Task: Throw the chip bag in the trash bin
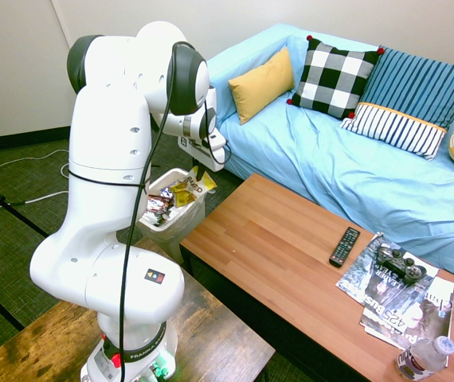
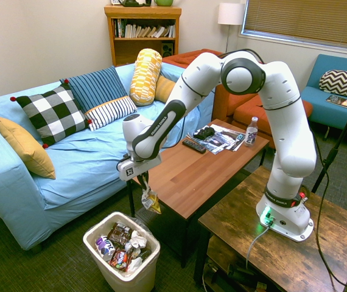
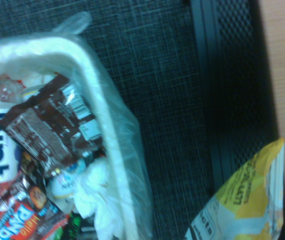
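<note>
Currently I note the gripper (image 2: 147, 181) clamped on the chip bag (image 2: 150, 199), which hangs in the air beside the coffee table (image 2: 198, 167) edge, near the trash bin (image 2: 103, 258) but not over it.

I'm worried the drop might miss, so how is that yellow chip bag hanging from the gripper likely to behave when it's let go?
The chip bag looks crinkled and hangs limp below the shut gripper, so it's probably floppy and very light. It may flutter rather than fall straight. It seems to hang beside the trash bin, not squarely over it, so it could miss.
</note>
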